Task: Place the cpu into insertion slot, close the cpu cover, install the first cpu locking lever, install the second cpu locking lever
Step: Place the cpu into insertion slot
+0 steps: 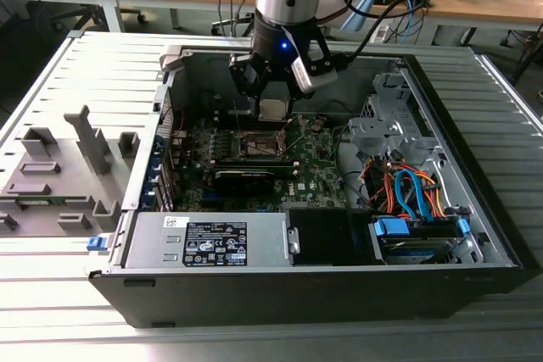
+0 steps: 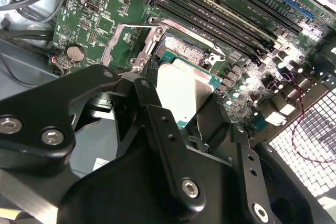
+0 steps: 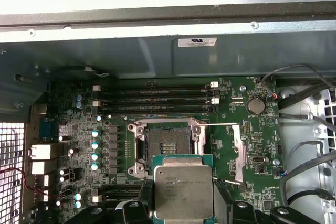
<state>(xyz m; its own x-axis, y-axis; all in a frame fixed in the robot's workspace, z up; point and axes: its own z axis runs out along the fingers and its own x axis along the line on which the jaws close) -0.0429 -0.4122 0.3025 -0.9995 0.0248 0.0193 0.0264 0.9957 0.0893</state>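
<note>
open black pc case (image 1: 501, 235) lying flat on slatted grey table (image 1: 68, 311). silver power supply (image 1: 212, 239) with printed label along case's near edge. black memory slots (image 1: 242, 177) just behind it on green motherboard (image 1: 318, 167). orange and blue cables (image 1: 407, 188) bundled near case's edge on the exterior view's right, just behind blue drive caddy (image 1: 394, 231) in the near corner. grey metal drive cage (image 1: 382, 116) toward far corner. grey plastic fixtures (image 1: 59, 175) on table beside case, on the exterior view's left. black memory slots (image 3: 157, 100) and coin cell (image 3: 255, 105) on the board in the first wrist view, perforated grille (image 3: 10, 145) at case wall.
</note>
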